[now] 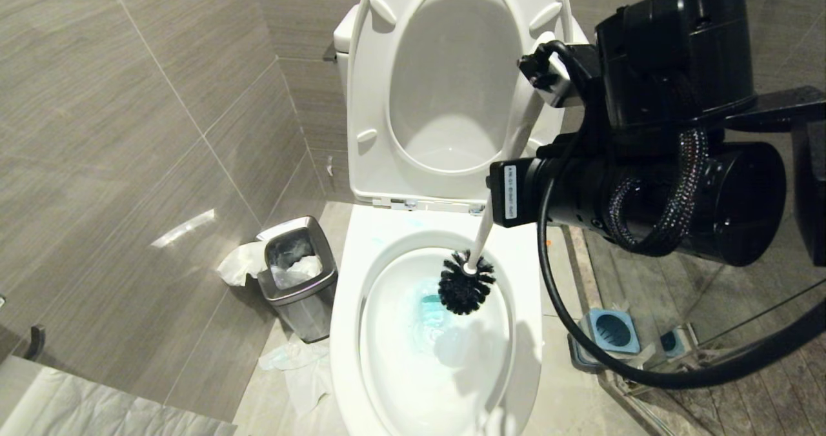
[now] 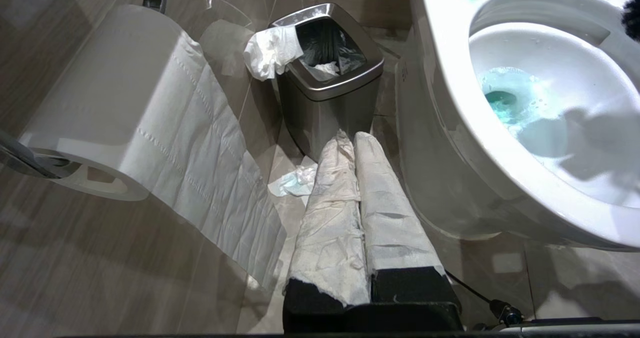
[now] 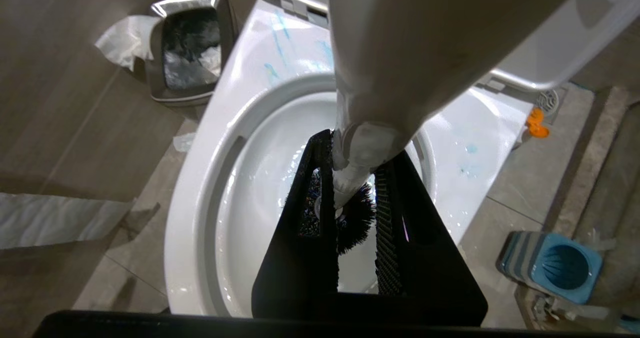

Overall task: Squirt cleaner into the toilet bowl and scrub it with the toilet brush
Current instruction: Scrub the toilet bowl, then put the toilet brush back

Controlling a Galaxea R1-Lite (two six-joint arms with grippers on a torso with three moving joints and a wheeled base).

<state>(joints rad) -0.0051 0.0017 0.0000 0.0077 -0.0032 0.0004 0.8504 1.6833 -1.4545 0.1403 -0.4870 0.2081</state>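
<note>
Bristles of the toilet brush are hanging inside the toilet bowl, just above blue-tinted water, and we are gripping its white handle with our right gripper, black fingers clamped on either side of the shaft. Our right arm is filling the upper right of the head view, blocking much of the floor and wall there. The seat and lid are standing raised behind the bowl. Blue streaks are lying on the bowl's rim. A steel bin with crumpled paper over its edge is sitting just beside the bowl on our left, with tissue scraps on the floor near it. The blue brush holder is standing on the floor to the bowl's right. Our left gripper, fingers wrapped in white paper and pressed together, is hanging near the bin, beside a paper roll.
</note>
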